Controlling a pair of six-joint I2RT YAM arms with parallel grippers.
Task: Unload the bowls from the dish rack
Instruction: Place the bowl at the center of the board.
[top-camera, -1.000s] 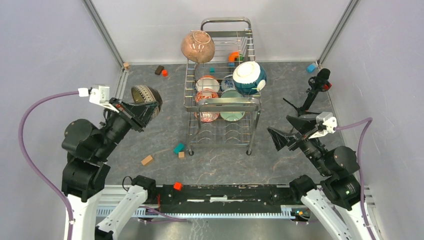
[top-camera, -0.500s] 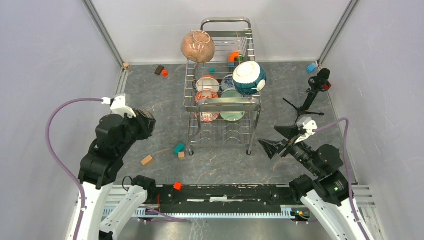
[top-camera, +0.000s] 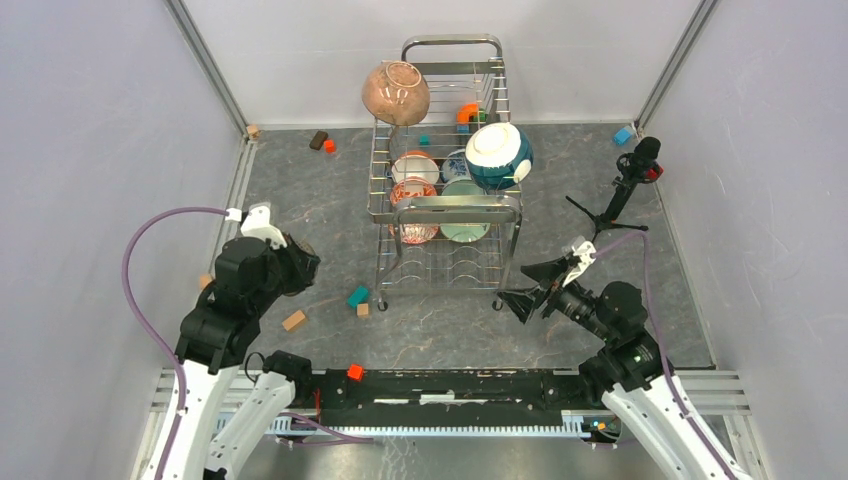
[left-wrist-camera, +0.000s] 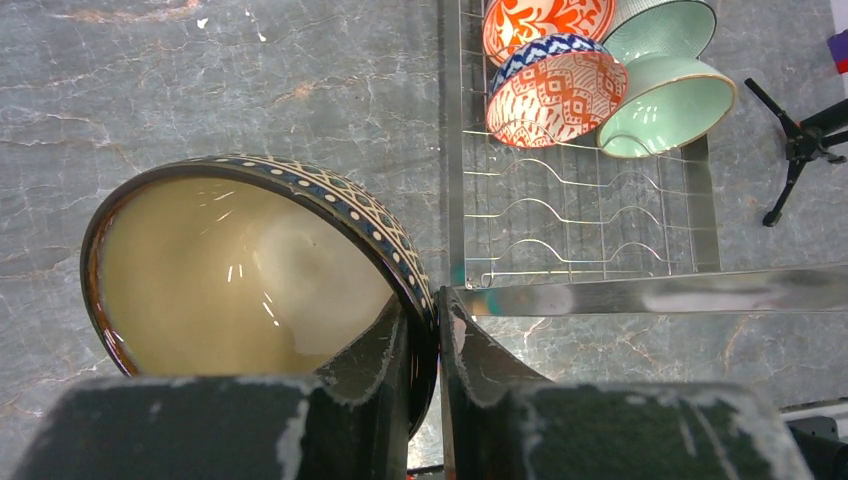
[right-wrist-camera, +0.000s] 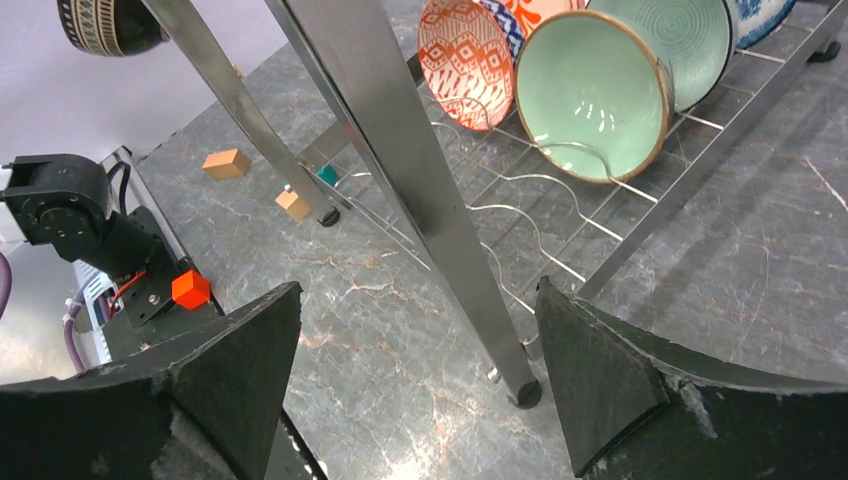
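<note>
My left gripper (left-wrist-camera: 422, 335) is shut on the rim of the dark patterned bowl (left-wrist-camera: 240, 270), which is cream inside and held over the table left of the dish rack (top-camera: 445, 215). In the top view my left gripper (top-camera: 298, 270) and arm hide that bowl. The rack's upper tier carries a pink-brown speckled bowl (top-camera: 396, 93) and a teal-and-white bowl (top-camera: 498, 155). Red-patterned (left-wrist-camera: 555, 95) and pale green (left-wrist-camera: 665, 105) bowls stand on the lower tier. My right gripper (top-camera: 525, 290) is open and empty by the rack's front right leg (right-wrist-camera: 400, 150), also in the right wrist view (right-wrist-camera: 420, 370).
A small black tripod (top-camera: 620, 195) stands right of the rack. A teal block (top-camera: 357, 296), tan block (top-camera: 294, 320) and orange cube (top-camera: 354, 372) lie near the rack's front. Grey walls close in both sides.
My left arm has swung nearer and lower with the dark patterned bowl, which its wrist now covers in the top view. My right arm has moved nearer and left toward the rack's front right leg.
</note>
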